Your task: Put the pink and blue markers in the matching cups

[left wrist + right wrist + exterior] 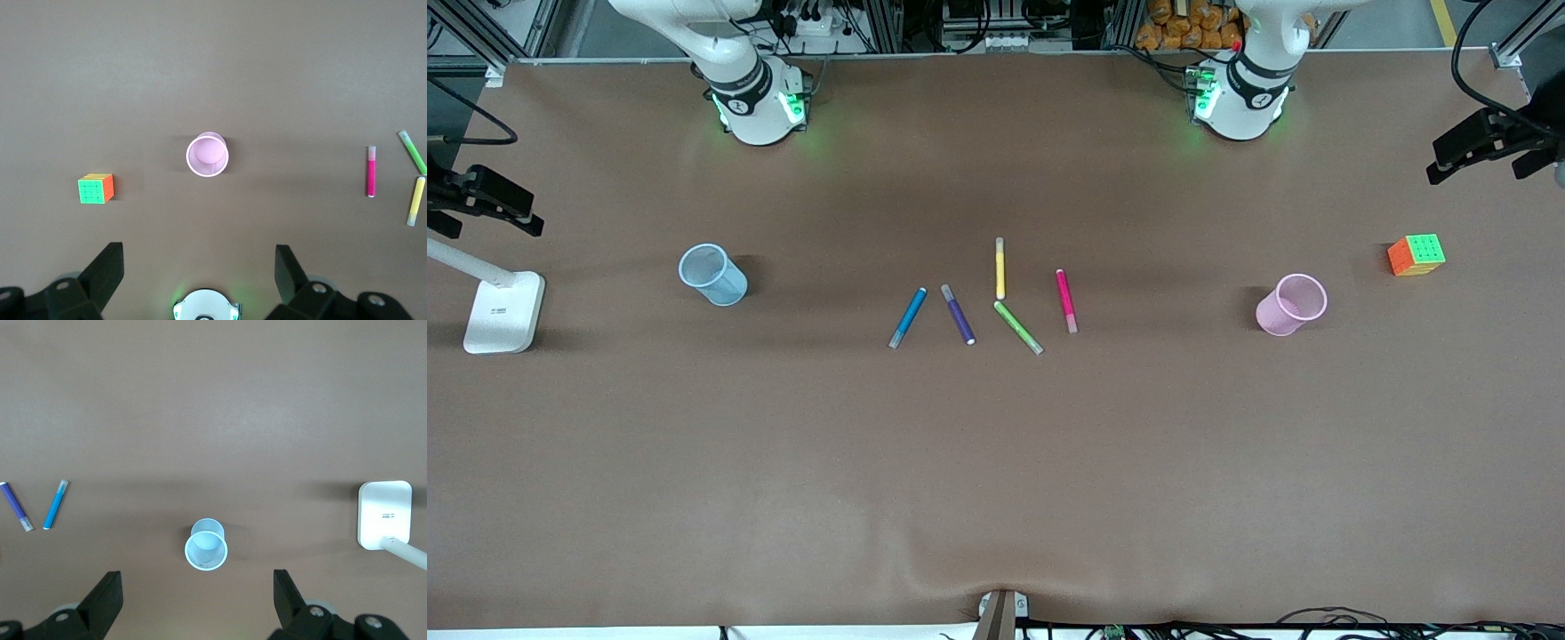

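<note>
1. The left gripper has its fingers spread wide with nothing between them; they show at the bottom of the left wrist frame, high over the pink cup, which sits at frame centre
2. The right gripper likewise has its fingers parted and empty at the bottom of its wrist frame, high over the blue cup; both arms appear to be waiting high at the table's outer edges, so no grasp has begun
3. In the front frame the blue cup stands at centre-left and the pink cup at centre-right, both upright on the brown surface
4. The blue marker lies just left of frame centre and the pink marker just right of centre, each flat on the surface and neither in a cup
5. Between them lie the purple marker, the yellow marker and the green marker; a colour cube sits at right and a white lamp base at left
6. Judged from this layout, each arm should take the marker on its own side: right for blue, left for pink
7. To grasp well, turn the fingers across the marker's length and close at mid-barrel; the blue one lies close beside the purple, so descend cleanly between them without nudging it
</note>
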### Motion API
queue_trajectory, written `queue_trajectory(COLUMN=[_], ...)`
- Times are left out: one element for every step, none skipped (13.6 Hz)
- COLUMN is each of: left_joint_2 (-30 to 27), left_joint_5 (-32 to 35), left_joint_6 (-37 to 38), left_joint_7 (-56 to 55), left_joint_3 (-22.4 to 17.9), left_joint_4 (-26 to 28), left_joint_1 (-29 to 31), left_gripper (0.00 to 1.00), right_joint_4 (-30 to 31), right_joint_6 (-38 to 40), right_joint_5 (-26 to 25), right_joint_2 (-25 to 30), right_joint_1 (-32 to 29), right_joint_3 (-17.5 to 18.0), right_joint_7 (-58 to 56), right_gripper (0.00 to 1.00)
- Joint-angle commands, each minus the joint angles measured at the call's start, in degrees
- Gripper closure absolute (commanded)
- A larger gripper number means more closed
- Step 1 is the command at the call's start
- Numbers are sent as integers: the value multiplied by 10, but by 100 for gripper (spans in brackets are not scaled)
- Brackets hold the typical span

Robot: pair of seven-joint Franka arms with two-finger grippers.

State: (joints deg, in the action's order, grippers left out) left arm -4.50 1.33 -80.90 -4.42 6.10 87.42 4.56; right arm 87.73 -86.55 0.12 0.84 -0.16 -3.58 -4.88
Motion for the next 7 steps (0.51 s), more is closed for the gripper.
queue_trajectory(left_joint_2=[6,7,9,11,11,12,13], left_joint_5=[-8,-8,-8,-8,-8,-8,-8], left_joint_6=[8,9,9,10,14,16,17], left_joint_7=[7,10,9,7,6,6,6], left_joint_3=[2,3,3,2,2,3,3], left_joint_4=[-16,-14,-14,-14,-14,-15,-13], left_joint_1=[0,3,3,3,3,2,-1], left_gripper=[0,0,0,0,0,0,0], right_joint_4=[14,14,14,14,14,13,13], right_joint_6=[-7,-7,-6,-5,-4,-4,-3], right_joint_5=[-11,-11,-11,-11,-11,-11,-11], right_joint_2=[13,13,13,12,12,12,12], right_joint_1=[0,-1,-2,-4,-4,-4,-4], right_joint_3=[1,1,1,1,1,1,1], right_joint_7=[0,0,0,0,0,0,0], right_gripper=[0,0,0,0,0,0,0])
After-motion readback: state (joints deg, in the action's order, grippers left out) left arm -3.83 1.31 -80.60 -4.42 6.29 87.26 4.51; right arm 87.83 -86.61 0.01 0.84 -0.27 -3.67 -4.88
